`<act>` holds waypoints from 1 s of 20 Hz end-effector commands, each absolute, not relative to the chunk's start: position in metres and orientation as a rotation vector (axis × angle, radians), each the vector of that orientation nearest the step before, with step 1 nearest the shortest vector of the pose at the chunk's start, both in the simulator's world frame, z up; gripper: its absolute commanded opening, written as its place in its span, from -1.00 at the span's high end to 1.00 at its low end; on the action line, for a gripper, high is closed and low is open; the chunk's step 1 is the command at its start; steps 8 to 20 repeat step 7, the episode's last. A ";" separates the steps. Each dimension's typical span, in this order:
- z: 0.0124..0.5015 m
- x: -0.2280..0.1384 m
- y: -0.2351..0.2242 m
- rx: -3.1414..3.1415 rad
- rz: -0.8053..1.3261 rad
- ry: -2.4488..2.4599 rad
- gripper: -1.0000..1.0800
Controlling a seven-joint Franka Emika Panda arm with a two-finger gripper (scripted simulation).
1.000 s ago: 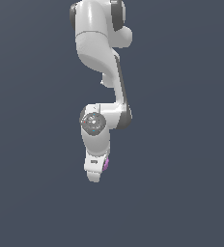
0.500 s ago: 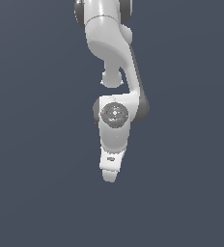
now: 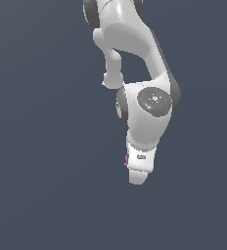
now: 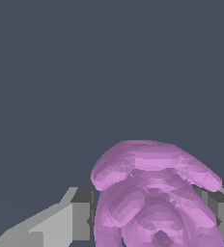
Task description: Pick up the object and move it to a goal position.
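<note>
Pincer (image 4: 150, 222) pinching the object (image 4: 152, 198), fingers (image 4: 80, 219) on either side. Pick-up looks done; carrying to the goal remains, no marker visible.

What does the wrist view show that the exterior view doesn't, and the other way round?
Only the wrist view shows the small purple lumpy object up close, its swirled lobes filling the space between the grey finger pads of the claw, which press on it from both sides. Only the exterior view shows the white robot arm with its round grey-capped joint, reaching down from above. Both share the claw and the object, though in the exterior view the object is just a purple sliver at the claw's edge, and the same plain dark background.
</note>
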State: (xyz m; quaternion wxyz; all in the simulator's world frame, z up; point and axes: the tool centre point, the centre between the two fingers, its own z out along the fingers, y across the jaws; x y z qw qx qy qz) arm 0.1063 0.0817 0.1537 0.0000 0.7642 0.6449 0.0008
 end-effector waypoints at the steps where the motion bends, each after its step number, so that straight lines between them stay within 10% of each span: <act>1: 0.161 0.109 0.090 2.404 0.000 2.024 1.00; 20: 0.166 0.111 0.096 2.403 0.000 2.023 1.00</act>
